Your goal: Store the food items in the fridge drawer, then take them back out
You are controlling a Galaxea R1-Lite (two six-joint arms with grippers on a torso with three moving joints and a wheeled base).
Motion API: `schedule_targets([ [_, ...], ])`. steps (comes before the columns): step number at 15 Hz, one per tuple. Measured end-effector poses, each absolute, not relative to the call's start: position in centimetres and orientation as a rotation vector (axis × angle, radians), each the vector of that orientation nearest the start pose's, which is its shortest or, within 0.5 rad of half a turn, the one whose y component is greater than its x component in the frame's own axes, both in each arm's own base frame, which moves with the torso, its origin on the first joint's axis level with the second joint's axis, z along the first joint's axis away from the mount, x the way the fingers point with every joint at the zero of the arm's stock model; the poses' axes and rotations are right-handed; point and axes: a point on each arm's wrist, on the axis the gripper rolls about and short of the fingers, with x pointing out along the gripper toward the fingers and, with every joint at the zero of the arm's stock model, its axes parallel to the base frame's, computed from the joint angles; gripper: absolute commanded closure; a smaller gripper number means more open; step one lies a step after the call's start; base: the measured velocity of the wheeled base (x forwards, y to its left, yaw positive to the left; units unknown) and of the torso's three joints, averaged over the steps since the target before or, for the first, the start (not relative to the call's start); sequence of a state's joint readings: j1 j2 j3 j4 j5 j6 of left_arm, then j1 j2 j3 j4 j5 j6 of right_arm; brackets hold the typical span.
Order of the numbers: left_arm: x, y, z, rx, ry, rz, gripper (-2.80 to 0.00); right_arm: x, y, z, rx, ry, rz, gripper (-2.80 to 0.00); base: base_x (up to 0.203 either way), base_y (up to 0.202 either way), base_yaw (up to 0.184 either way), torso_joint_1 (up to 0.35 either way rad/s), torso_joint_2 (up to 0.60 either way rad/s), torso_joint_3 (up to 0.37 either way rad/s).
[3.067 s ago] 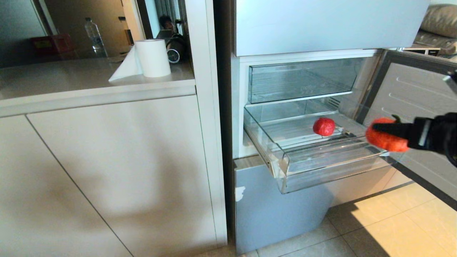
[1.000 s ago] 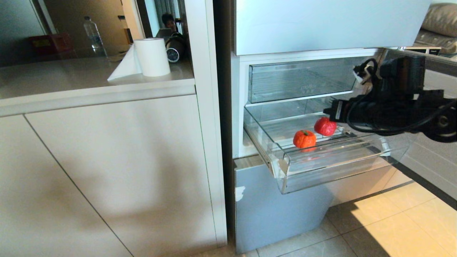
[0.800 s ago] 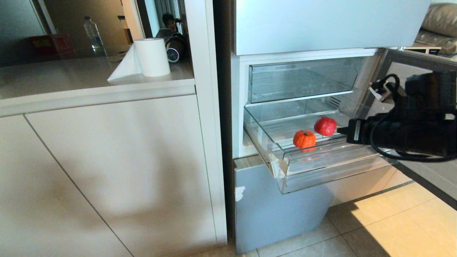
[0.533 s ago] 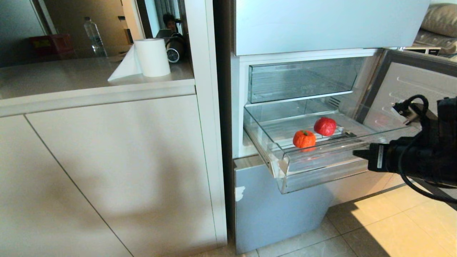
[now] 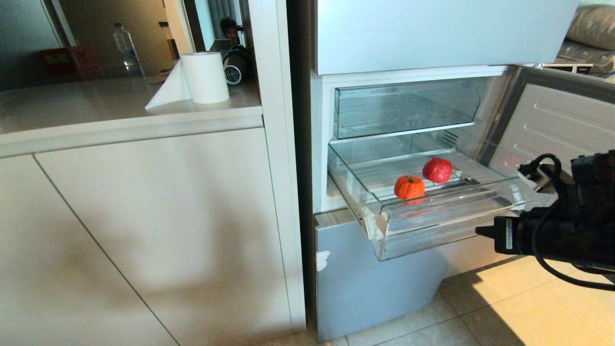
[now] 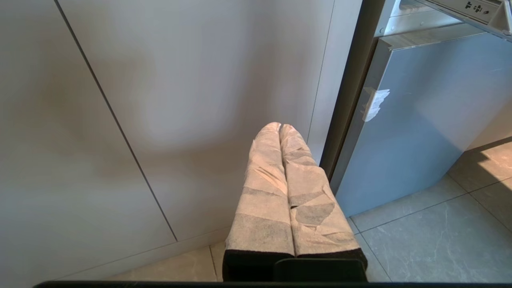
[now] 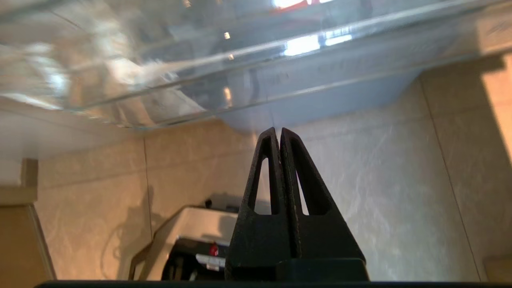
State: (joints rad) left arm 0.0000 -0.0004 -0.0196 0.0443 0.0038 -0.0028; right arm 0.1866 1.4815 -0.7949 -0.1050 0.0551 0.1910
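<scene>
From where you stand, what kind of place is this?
Most likely a home kitchen: an open fridge with a clear pulled-out drawer holding a red and an orange fruit, a counter with a paper towel roll, and a tiled floor.

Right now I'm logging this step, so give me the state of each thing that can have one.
fridge drawer: pulled out, holding both food pieces.
red piece: resting on the drawer floor.
orange piece: resting nearer the front lip, stem up.
upper clear drawer: pushed in.
fridge door: open.
right gripper: shut, empty, beside the drawer front.
left gripper: shut, empty, parked by the cabinet.
</scene>
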Motion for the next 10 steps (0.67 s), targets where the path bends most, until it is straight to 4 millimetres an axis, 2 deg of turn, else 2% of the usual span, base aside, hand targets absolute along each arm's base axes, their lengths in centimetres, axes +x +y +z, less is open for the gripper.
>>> schedule_targets([
  [3,-2.4,0.0,7.6,-0.003,0.024,0.004,0.00,26.0,5.0,17.3,0.153,0.638,0.173,0.00,0.000,0.000,0.000,0.000,0.00,0.000],
  [7,-2.4,0.0,7.6,-0.003,0.025,0.003,0.00,29.5,5.7,15.1,0.167,0.596,0.175,0.00,0.000,0.000,0.000,0.000,0.00,0.000],
  [10,-2.4,0.0,7.6,-0.003,0.025,0.003,0.00,33.0,6.4,13.9,0.204,0.538,0.174,0.00,0.000,0.000,0.000,0.000,0.00,0.000],
])
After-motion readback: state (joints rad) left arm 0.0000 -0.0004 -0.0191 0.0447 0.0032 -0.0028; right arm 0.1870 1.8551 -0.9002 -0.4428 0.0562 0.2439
